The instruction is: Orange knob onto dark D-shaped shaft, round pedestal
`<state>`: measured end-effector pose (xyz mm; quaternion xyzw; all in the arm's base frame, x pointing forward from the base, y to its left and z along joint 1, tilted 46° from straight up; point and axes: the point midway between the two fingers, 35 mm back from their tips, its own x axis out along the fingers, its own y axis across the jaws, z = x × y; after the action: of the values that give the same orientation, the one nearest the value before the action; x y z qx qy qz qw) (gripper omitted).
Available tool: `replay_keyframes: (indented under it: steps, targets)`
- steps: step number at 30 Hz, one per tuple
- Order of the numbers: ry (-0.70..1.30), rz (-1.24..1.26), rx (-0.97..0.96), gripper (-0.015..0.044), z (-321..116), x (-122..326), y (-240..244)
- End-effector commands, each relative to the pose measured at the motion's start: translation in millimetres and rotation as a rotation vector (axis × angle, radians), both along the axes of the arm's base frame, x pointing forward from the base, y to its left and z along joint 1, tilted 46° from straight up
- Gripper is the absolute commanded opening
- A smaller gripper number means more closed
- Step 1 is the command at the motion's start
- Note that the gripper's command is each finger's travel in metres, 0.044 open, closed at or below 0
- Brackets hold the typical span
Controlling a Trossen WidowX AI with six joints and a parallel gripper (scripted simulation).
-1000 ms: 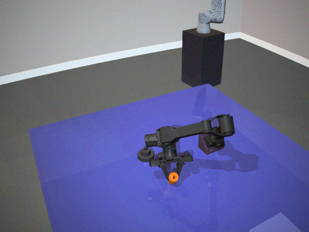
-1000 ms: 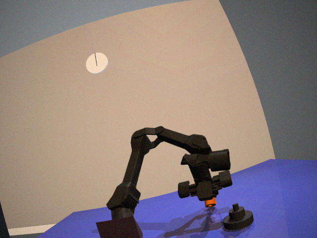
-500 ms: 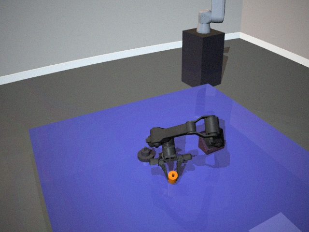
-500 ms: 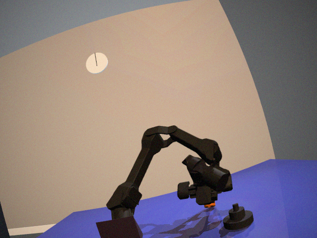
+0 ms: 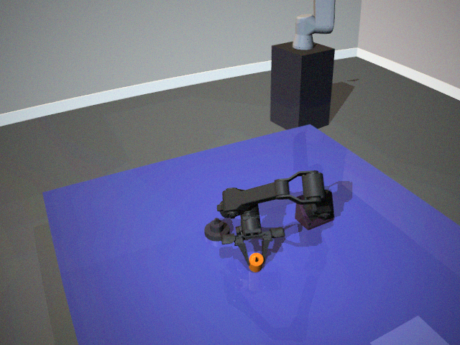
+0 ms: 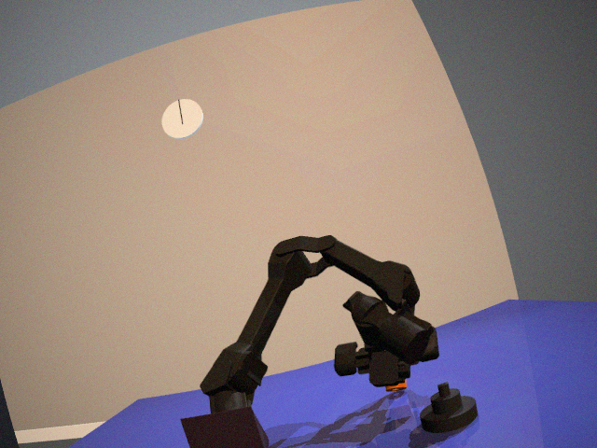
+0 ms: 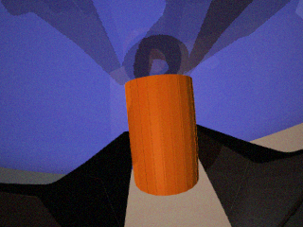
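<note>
The orange knob point(image 5: 255, 264) point(image 6: 395, 385) point(image 7: 162, 137) is held between the fingertips of my gripper point(image 5: 256, 261) point(image 7: 161, 134), which is shut on it. In the top view one end of the knob faces the camera, with a dark hole in it. The knob is off to the side of the round pedestal, apart from it. The dark round pedestal point(image 5: 210, 233) point(image 6: 447, 419) stands on the blue surface, with the short dark shaft point(image 5: 216, 221) point(image 6: 443, 387) on top. The shaft's flat side cannot be made out. The pedestal does not show in the wrist view.
A dark reddish base block point(image 5: 309, 221) point(image 6: 224, 428) stands under the arm. The blue surface point(image 5: 148, 282) point(image 6: 496, 347) carries shadows and reflections. A dark box point(image 5: 285, 85) with a pale arm point(image 5: 304, 27) on it stands behind, beyond the blue surface.
</note>
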<state>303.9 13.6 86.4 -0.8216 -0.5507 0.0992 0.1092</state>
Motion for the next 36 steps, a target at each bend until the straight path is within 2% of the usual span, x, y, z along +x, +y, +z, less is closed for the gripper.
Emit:
replay_keyframes:
  steps: [1, 4, 28, 34, 36]
  targets:
    - [0.002, 0.003, -0.003, 0.0181, -2.3, -1.7, -1.4]
    - [0.000, 0.000, 0.000, 0.0260, -0.3, -0.1, -0.3]
    - [0.000, 0.000, 0.000, 0.0260, -0.3, -0.1, -0.3]
    - [0.000, 0.000, 0.000, 0.0418, -0.3, -0.1, -0.3]
    - [0.000, 0.000, 0.000, 0.0440, -0.3, -0.1, -0.3]
